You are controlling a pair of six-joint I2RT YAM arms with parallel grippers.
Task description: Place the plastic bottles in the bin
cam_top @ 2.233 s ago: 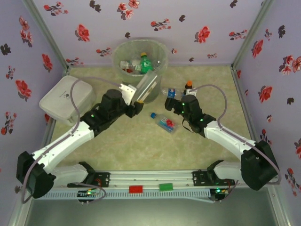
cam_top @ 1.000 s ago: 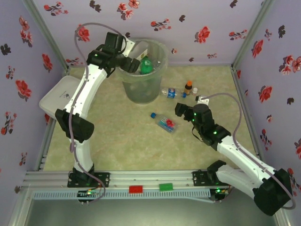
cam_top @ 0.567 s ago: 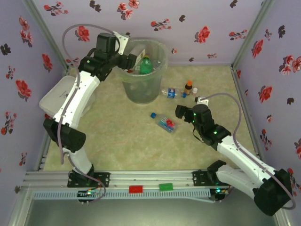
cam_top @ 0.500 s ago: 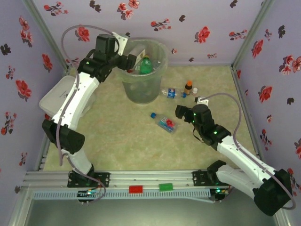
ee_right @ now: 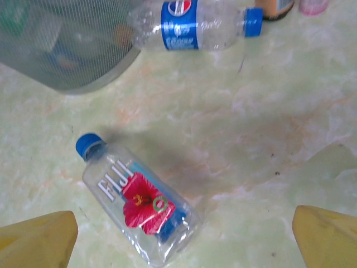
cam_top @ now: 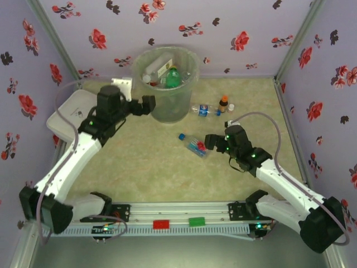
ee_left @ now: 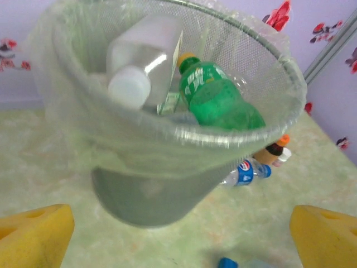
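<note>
left gripper (cam_top: 144, 105): jaws apart, empty, moving quickly just beside the bin's (cam_top: 170, 110) near-left wall. right gripper (cam_top: 211, 142): jaws wide apart, nothing held, hovering over the Fiji bottle (ee_right: 139, 201), which lies on its side on the table (cam_top: 139, 162). Looks lined up to straddle it. Free room all round that one, so an easy pick. Pepsi-labelled bottle (ee_right: 189, 25) is tighter: body by the bin base, cap end next to the brown orange-capped vial (cam_top: 223, 104). Bin is heaped near the rim, green bottle (ee_left: 220, 100) on top, so drops probably need a high, centred release.
</note>
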